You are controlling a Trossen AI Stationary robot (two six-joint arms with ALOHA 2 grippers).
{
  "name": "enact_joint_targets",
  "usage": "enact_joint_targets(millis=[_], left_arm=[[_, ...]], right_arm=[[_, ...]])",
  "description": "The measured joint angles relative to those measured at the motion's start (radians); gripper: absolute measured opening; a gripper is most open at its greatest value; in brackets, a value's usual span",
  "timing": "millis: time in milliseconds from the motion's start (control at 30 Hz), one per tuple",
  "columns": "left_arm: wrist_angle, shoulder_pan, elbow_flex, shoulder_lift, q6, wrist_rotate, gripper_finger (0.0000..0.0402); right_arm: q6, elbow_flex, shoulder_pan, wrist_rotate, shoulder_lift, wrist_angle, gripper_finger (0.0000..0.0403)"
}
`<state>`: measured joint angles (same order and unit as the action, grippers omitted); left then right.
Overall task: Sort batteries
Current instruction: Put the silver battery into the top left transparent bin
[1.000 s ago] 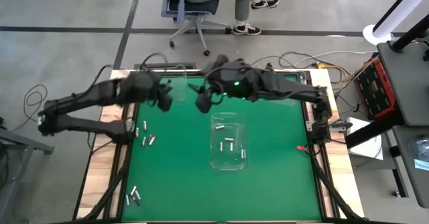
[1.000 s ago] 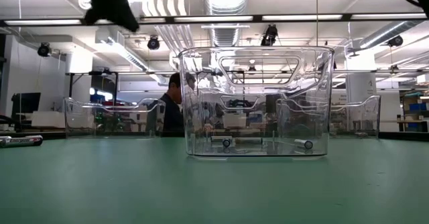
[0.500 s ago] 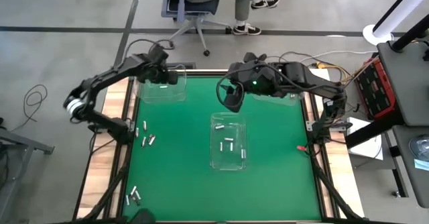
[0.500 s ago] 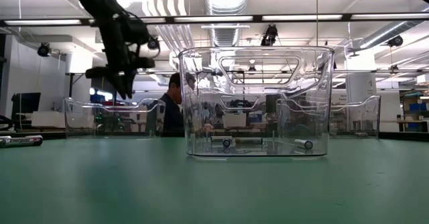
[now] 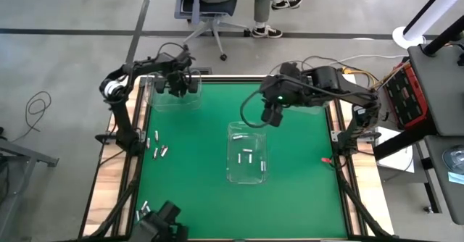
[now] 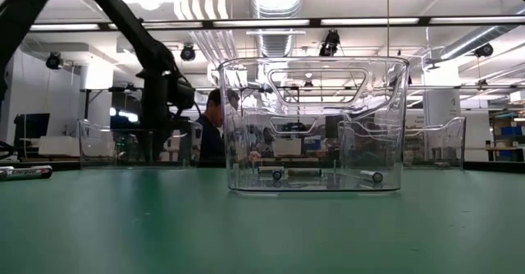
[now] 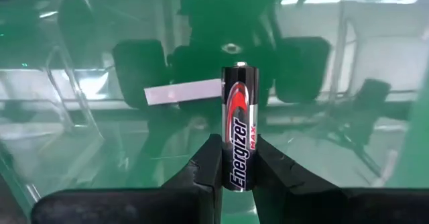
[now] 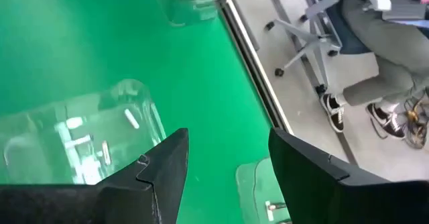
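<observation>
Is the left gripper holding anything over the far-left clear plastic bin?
Yes: the left gripper is shut on a black-and-silver Energizer battery, standing upright between its fingers above the clear bin.

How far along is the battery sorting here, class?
Done: several batteries lie in the centre bin. In hand: the left gripper holds a battery over the far-left bin. Left: loose batteries by the left edge; right gripper open, empty.

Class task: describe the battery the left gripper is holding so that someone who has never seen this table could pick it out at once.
Start at the green table mat, then go to the clear plastic bin at its far left corner. Above it the left gripper is shut on a black-and-silver cylindrical Energizer battery, held upright. Unlike the loose silvery batteries lying on the mat, it is pinched between fingers.
</observation>
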<state>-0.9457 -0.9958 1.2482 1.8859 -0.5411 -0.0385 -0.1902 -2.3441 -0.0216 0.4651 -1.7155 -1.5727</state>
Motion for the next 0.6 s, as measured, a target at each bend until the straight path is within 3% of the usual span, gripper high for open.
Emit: enact_joint_targets(millis=[167, 367, 600], left_arm=[[-0.023, 0.0, 0.029, 0.05, -0.009, -0.004, 0.0045], [-0.041, 0.0, 0.036, 0.054, 0.008, -0.007, 0.0083], [-0.121, 0.015, 0.068, -0.059, 0.055, -0.006, 0.0127]], right_arm=[[0.023, 0.055, -0.048, 0.001, 0.07, 0.003, 0.0196], [-0.001, 0.111, -0.05, 0.001, 0.153, 0.003, 0.0206], [0.026, 0.148, -0.05, 0.008, 0.227, 0.048, 0.0216]])
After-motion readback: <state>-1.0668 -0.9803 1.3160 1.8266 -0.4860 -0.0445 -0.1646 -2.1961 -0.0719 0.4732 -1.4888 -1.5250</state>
